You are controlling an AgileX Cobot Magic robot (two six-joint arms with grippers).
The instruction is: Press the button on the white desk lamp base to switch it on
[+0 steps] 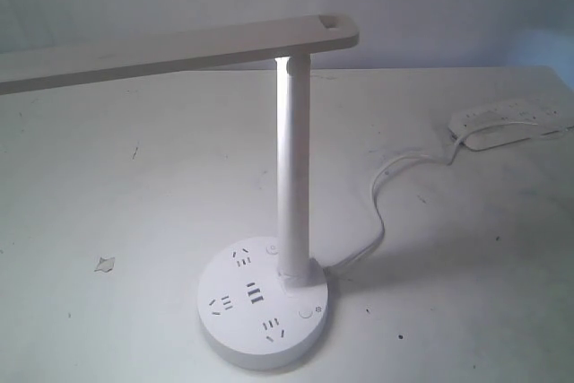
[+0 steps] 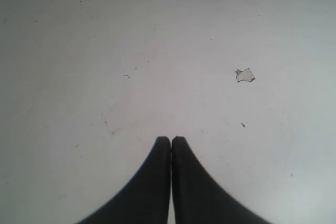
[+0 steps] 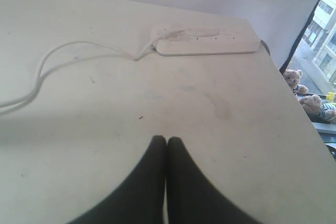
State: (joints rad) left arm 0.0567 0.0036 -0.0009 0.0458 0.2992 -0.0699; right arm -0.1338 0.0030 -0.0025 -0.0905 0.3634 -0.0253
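The white desk lamp base (image 1: 230,329) is a round flat disc at the front of the table, with dark socket slots and USB ports on top. A slim white pole (image 1: 293,186) rises from it to a long flat arm (image 1: 170,51) reaching left. The button (image 1: 306,315) is a tiny round ring on the base's front right, with a faint mark beside it. A second round button (image 1: 272,248) sits behind the pole. Neither gripper shows in the exterior view. My left gripper (image 2: 171,139) is shut over bare table. My right gripper (image 3: 166,139) is shut too, empty, facing the power strip.
An oblong white power strip (image 1: 511,123) (image 3: 207,42) lies at the back right, its white cord (image 1: 381,213) (image 3: 63,51) looping to the lamp base. A small chipped patch (image 1: 106,264) (image 2: 244,75) marks the table at the left. The table edge (image 3: 299,129) runs close to the strip.
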